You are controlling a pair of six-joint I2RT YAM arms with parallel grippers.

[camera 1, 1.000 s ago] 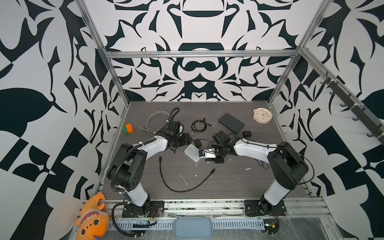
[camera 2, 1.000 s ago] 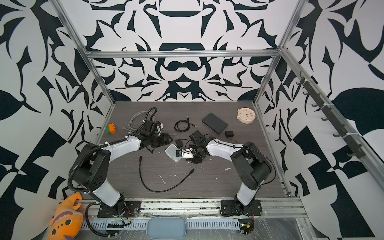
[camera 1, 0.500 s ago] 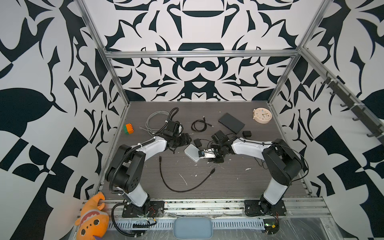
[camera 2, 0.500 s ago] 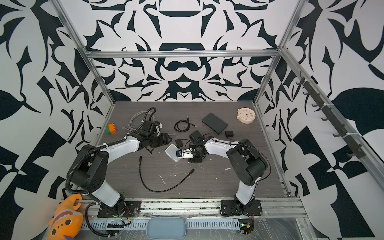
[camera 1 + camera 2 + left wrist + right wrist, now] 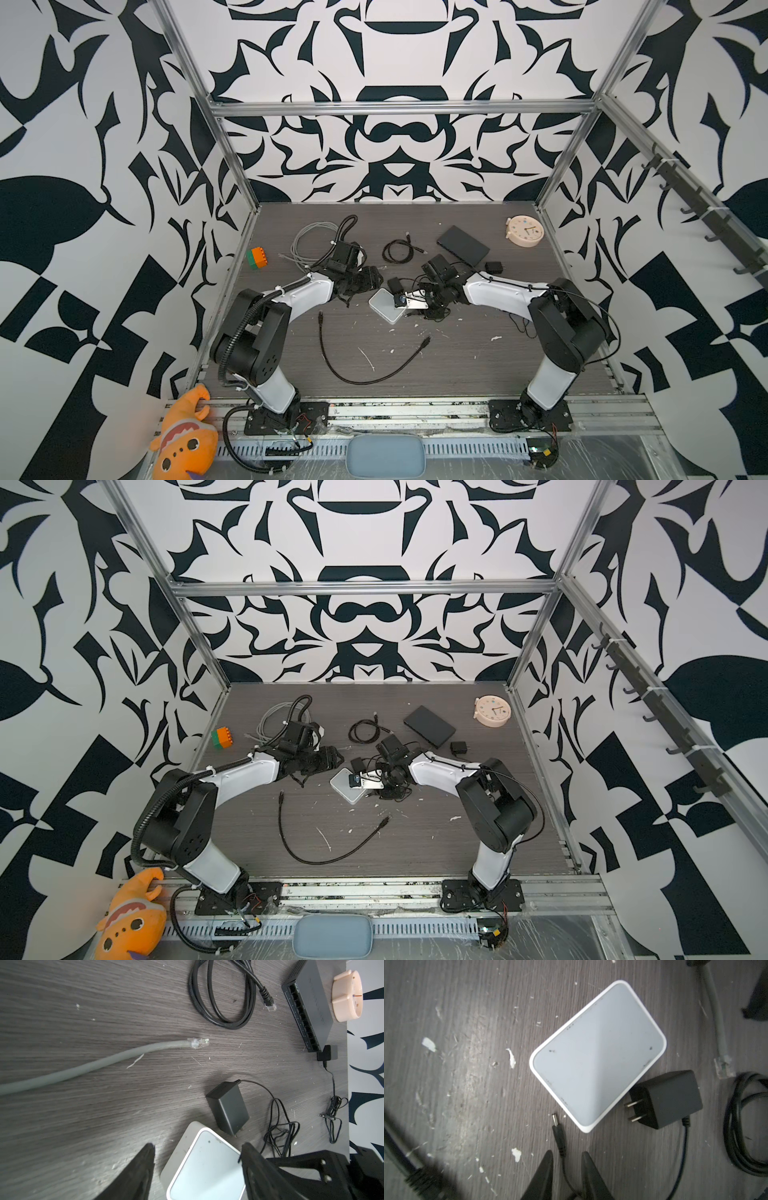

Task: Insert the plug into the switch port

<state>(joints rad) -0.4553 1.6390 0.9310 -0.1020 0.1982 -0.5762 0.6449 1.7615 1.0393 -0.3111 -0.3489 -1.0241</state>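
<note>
Near the middle of the table (image 5: pixel 457 370) in both top views, the white switch (image 5: pixel 384 311) lies flat, with the left gripper (image 5: pixel 374 286) just to its left and the right gripper (image 5: pixel 401 300) at its right edge. From the left wrist view, the left fingers (image 5: pixel 143 1169) stand wide apart, one on either side of the switch's corner. From the right wrist view, the right fingers (image 5: pixel 547 1169) stand slightly apart astride the cord (image 5: pixel 563 1152) of the plug (image 5: pixel 557 1126), which lies on the table just beside the switch, not inserted.
</note>
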